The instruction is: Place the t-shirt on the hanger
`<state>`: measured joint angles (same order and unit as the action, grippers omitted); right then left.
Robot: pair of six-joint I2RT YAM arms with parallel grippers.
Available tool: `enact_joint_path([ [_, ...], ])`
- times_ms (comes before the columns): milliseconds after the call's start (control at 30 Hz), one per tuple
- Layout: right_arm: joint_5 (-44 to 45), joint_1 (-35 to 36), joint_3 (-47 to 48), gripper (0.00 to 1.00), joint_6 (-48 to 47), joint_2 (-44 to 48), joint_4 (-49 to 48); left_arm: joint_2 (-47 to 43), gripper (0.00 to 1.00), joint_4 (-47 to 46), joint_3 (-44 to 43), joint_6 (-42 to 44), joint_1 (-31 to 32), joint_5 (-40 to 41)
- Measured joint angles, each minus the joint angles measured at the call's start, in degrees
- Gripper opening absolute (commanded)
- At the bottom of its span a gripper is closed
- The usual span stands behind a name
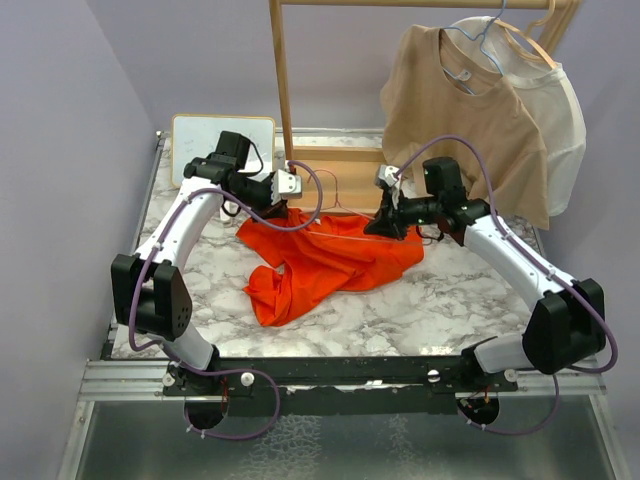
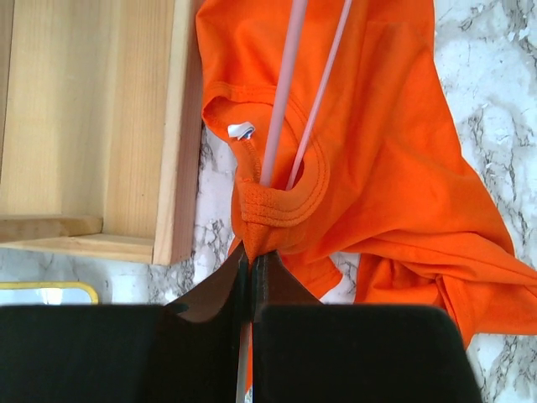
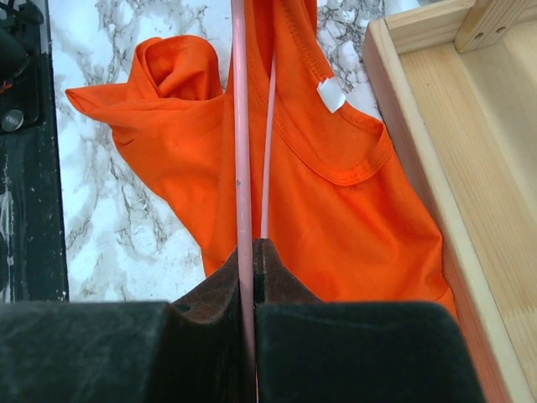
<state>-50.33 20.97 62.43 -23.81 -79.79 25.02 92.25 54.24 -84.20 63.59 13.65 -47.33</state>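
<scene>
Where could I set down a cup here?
Bare marble lies near-right, between the t-shirt and the right arm, and near-left by the left arm. The back middle is crowded: left end effector, right end effector, hanger and wooden rack base meet there.

The top view is lit brightly and evenly from above, everything is held sharp, and only soft, short shadows are laid on the table (image 1: 430,300). In both wrist views the black fingers (image 2: 361,357) are rendered dark, featureless and slightly soft along the bottom edge. Beyond them the t-shirt (image 2: 394,151) is caught crisp and heavily saturated, and the white marble keeps its grey veins clear.
</scene>
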Motion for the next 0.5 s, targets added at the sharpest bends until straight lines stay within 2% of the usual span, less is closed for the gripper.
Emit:
enact_joint_path([
  [500,-1.73,-0.22,-0.63,0.01,3.96,-1.05,-5.97,-0.37,0.05,-9.40,0.00,-9.86,1.03,-3.23],
])
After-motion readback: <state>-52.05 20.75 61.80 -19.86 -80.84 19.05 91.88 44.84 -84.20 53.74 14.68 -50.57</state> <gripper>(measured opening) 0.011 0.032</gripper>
